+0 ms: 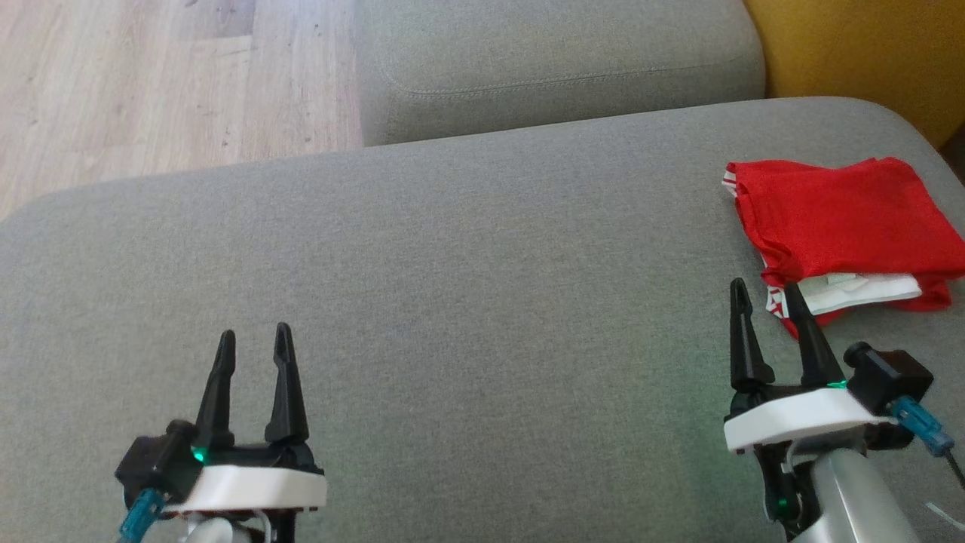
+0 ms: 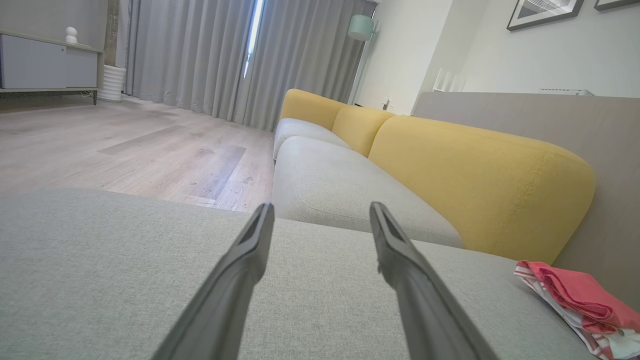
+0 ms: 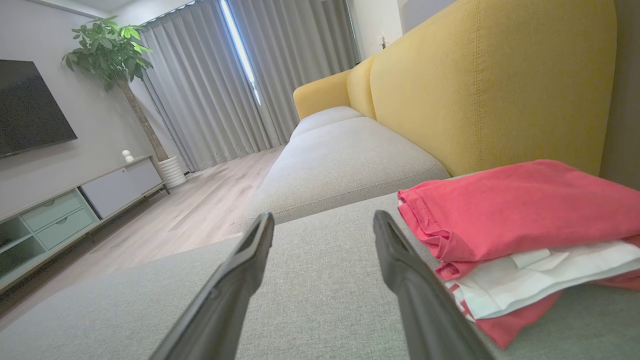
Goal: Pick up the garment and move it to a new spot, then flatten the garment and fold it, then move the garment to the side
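So the red garment is sitting folded at the right end of the grey sofa seat, up close to the yellow backrest. It's a fairly tidy stack, with red layers on top and underneath and a white layer poking out of the near edge (there's some red-and-white striped trim showing at the corners too). It lies free on the cushion, flat.

The right gripper hangs low over the seat right beside the garment's near left corner. Both fingers are spread wide and the gap between them is empty. From the head camera, the finger nearer the garment overlaps the corner of the cloth. From the right wrist camera, that same finger runs just beside the folded edge, and I honestly can't tell whether it touches the fabric.

The left gripper is well apart from all that, over the left part of the same seat. Its fingers are also spread and empty, pointing toward the far edge of the cushion. From its wrist camera the garment shows way off at the right side.

Beyond the seat there's a second grey cushion and pale wooden floor. The wrist cameras also catch grey curtains, a TV on the wall, a leafy plant and a low cabinet.
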